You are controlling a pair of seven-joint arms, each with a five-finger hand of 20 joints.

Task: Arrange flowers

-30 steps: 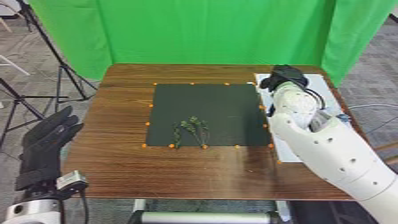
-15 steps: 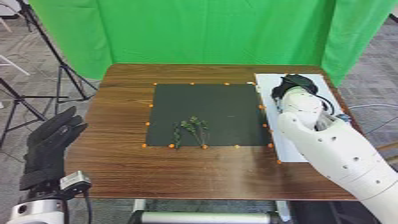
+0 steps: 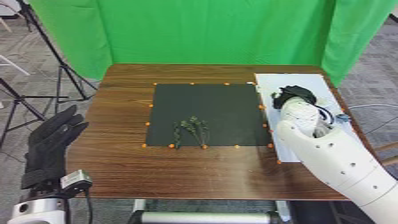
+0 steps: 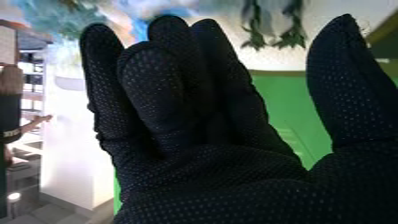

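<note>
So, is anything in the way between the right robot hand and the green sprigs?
Nothing visible stands in the way. The right robot hand is over the white board, and between it and the sprigs I see just flat dark mat, with orange dots along its edge.

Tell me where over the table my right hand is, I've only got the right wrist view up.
Observer: In the head view, your right hand is over the white sheet along the right side of the table.
Operator: Okay, and where's the left one?
Observer: The left hand is beside the table's left edge, with its fingers pointing forward.
Operator: What's lying on the middle of the table?
Observer: A dark mat, with a few green sprigs on its near part, close to its front edge.
</note>
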